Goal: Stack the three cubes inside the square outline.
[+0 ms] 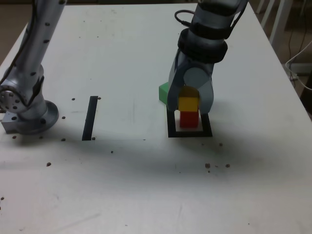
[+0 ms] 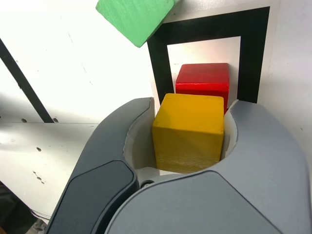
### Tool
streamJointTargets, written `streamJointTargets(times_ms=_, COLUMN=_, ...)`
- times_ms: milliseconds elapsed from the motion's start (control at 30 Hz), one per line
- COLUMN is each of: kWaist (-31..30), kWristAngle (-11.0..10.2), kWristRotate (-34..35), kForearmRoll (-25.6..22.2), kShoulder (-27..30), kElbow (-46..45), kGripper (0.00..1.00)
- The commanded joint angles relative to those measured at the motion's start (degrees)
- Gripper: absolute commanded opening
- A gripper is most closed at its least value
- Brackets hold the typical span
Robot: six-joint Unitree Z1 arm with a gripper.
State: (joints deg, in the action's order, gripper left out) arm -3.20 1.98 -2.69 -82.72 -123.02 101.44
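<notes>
The red cube (image 1: 189, 119) sits inside the square outline (image 1: 190, 133), a black tape frame with a pale centre. The yellow cube (image 1: 188, 104) is directly over the red one, seemingly resting on its top. My gripper (image 1: 189, 109) comes down from above and is shut on the yellow cube. The wrist view shows the yellow cube (image 2: 190, 131) squeezed between both grey jaws of the gripper (image 2: 192, 103), with the red cube (image 2: 202, 78) below it inside the outline (image 2: 253, 29). The green cube (image 1: 164, 91) (image 2: 134, 17) lies on the table just outside the frame's far left corner in the exterior view.
A straight black tape strip (image 1: 90, 117) (image 2: 22, 83) lies on the white table toward the exterior view's left. The arm's base (image 1: 27, 112) stands at the far left. Small dark specks dot the tabletop (image 1: 146, 185).
</notes>
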Motion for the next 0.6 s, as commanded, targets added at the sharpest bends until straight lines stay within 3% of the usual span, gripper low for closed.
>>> streamJointTargets(times_ms=0, kWaist=0.2, kWristAngle=0.0, kWristRotate=-0.1, kForearmRoll=0.2, kShoulder=-0.5, kElbow=0.4, kGripper=0.26)
streamJointTargets(times_ms=467, kWaist=0.5, kWristAngle=0.0, kWristRotate=-0.2, kForearmRoll=0.4, kShoulder=-1.1, kElbow=0.6, kGripper=0.26)
streamJointTargets(times_ms=567, kWaist=0.5, kWristAngle=0.1, kWristRotate=-0.4, kForearmRoll=0.7, kShoulder=-1.2, kElbow=0.4, kGripper=0.36)
